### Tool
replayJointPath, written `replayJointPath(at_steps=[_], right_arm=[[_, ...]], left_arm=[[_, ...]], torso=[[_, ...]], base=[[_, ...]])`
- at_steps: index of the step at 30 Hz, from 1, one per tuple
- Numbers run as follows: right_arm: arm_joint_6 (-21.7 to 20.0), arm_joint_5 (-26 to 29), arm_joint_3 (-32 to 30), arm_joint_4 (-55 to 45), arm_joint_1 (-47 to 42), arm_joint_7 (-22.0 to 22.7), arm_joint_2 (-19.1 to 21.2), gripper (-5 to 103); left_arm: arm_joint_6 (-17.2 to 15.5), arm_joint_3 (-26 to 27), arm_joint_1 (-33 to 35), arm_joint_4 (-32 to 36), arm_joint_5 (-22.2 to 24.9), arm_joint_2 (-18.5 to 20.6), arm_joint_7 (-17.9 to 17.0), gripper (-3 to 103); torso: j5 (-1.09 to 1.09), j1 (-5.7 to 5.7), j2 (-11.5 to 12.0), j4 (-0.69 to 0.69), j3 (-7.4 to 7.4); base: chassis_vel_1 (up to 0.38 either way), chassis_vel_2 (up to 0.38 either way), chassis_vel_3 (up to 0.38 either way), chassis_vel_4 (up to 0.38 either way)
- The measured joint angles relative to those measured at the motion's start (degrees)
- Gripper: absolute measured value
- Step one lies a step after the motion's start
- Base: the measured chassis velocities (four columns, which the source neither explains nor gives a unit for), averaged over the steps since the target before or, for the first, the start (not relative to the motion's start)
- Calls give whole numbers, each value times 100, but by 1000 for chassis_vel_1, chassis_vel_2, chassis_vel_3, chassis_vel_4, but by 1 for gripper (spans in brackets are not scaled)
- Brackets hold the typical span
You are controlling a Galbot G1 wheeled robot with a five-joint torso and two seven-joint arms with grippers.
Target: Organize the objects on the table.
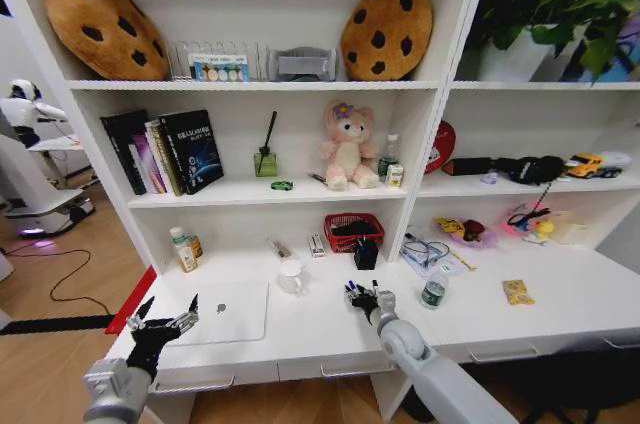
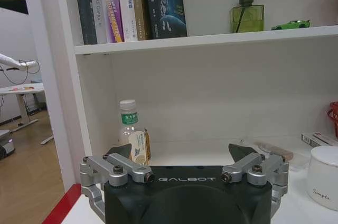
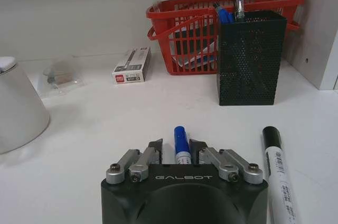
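The right gripper [image 3: 176, 152] is closing on a blue marker [image 3: 181, 147] low over the worktop [image 3: 105, 129], a black marker [image 3: 277, 168] just beside. Judged next: carry it to the mesh pen holder [image 3: 248, 60]. The left gripper [image 1: 168, 324] hangs wide near the laptop [image 1: 225, 311].

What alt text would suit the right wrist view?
The right tool is closing on a blue marker just above the white desk. A black marker lies beside it, and a black mesh pen holder stands ahead in front of a red basket.
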State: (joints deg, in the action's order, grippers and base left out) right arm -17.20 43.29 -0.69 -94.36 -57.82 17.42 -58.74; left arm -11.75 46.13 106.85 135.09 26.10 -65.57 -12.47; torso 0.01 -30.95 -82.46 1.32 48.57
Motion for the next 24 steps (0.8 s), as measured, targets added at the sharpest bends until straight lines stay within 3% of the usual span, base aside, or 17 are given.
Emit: replayJointPath(at_steps=[3, 7, 8, 10, 20, 23, 24], right_arm=[[5, 1, -7, 74, 81, -62, 9, 16], [11, 10, -33, 102, 129, -65, -2, 11], [8, 12, -34, 119, 142, -71, -10, 2], [5, 13, -35, 126, 151, -73, -13, 1], [-6, -17, -5, 96, 146, -131, -12, -1], [-7, -35, -23, 100, 133, -125, -6, 15], [-7, -35, -23, 100, 133, -125, -6, 15]], left_arm=[[0, 0, 0, 0, 0, 0, 0, 100], [0, 0, 0, 0, 0, 0, 3, 100], [0, 0, 0, 0, 0, 0, 2, 100], [0, 0, 0, 0, 0, 0, 2, 100], [0, 0, 0, 0, 0, 0, 2, 100], [0, 0, 0, 0, 0, 0, 2, 100], [0, 0, 0, 0, 0, 0, 2, 100]], torso=[[0, 0, 0, 0, 0], [-2, 0, 0, 0, -1], [-1, 0, 0, 0, 0], [-1, 0, 0, 0, 0], [-2, 0, 0, 0, 0], [0, 0, 0, 1, 0], [0, 0, 0, 1, 0]], base=[[0, 0, 0, 0], [0, 0, 0, 0], [0, 0, 0, 0], [0, 0, 0, 0], [0, 0, 0, 0], [0, 0, 0, 0], [0, 0, 0, 0]])
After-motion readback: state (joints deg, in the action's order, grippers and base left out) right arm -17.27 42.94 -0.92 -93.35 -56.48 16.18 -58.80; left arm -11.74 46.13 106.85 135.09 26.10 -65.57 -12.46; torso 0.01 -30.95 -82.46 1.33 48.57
